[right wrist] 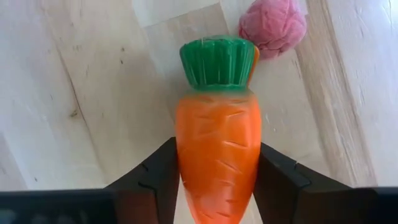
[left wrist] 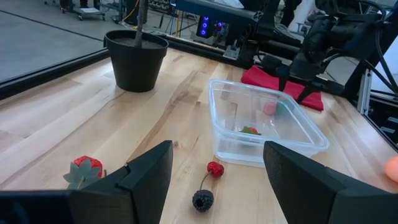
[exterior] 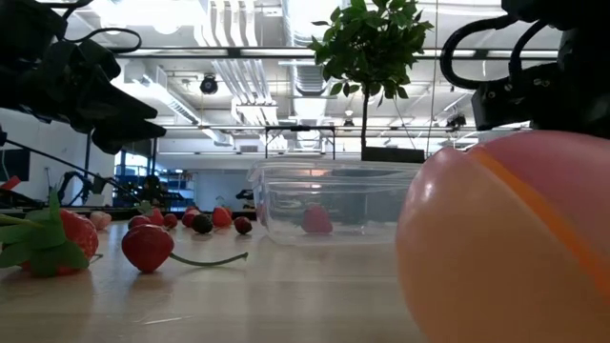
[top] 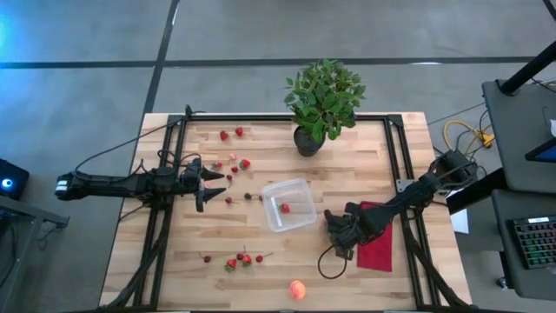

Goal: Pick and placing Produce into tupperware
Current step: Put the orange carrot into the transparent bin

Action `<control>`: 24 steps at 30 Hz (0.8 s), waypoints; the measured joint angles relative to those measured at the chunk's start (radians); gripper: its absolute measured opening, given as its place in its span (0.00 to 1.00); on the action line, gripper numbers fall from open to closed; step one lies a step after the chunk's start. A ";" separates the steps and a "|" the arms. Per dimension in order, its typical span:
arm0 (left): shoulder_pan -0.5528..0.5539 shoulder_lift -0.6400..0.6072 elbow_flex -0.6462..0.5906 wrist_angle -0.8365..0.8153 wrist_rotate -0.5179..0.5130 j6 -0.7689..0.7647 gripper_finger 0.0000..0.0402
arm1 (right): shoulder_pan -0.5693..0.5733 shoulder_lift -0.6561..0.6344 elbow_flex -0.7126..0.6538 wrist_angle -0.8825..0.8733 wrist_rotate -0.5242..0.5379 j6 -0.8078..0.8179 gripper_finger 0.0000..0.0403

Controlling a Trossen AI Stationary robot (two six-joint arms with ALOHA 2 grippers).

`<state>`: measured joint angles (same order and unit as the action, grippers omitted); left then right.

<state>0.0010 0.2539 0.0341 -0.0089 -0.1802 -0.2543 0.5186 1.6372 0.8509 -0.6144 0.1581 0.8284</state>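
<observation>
Two dark robot arms work a wooden table (top: 174, 278) scattered with toy produce. The right gripper (right wrist: 216, 168), low over the tabletop just beside the clear tupperware (top: 289, 205) and near a red cloth (top: 380, 239), has its fingers (right wrist: 152, 177) pressed against both sides of an orange carrot (right wrist: 217, 155) with a green end; a pink, rounded item (right wrist: 272, 25) lies just beyond that green end. One strawberry (top: 285, 208) sits inside the container. The left gripper (left wrist: 211, 180) hovers on the other side of the tupperware, fingers spread apart and empty, facing a small strawberry (left wrist: 215, 168) and a dark berry (left wrist: 202, 200). More strawberries (top: 241, 259) dot the table, a peach-orange fruit (top: 298, 289) rests near the front edge, and a potted plant (top: 323, 100) stands at the back.
</observation>
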 joint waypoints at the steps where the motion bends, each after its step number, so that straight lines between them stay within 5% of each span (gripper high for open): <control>1: 0.000 0.001 0.000 0.000 0.000 0.000 0.59 | 0.000 0.000 0.007 0.000 0.000 0.009 0.38; 8: 0.000 0.000 0.000 0.000 0.000 0.000 0.59 | -0.002 -0.045 0.105 -0.002 0.005 0.029 0.45; 14: 0.000 0.000 0.000 0.001 0.000 0.000 0.59 | -0.030 -0.082 0.268 -0.010 0.136 -0.042 0.45; 20: 0.000 0.000 0.000 0.000 0.000 0.000 0.59 | -0.172 -0.031 0.396 -0.010 0.191 -0.186 0.42; 24: 0.000 0.001 0.000 0.000 0.000 0.000 0.59 | -0.298 0.028 0.437 0.004 0.128 -0.236 0.42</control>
<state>0.0010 0.2546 0.0341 -0.0090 -0.1800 -0.2543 0.2207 1.6649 1.2883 -0.6100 0.2865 0.5921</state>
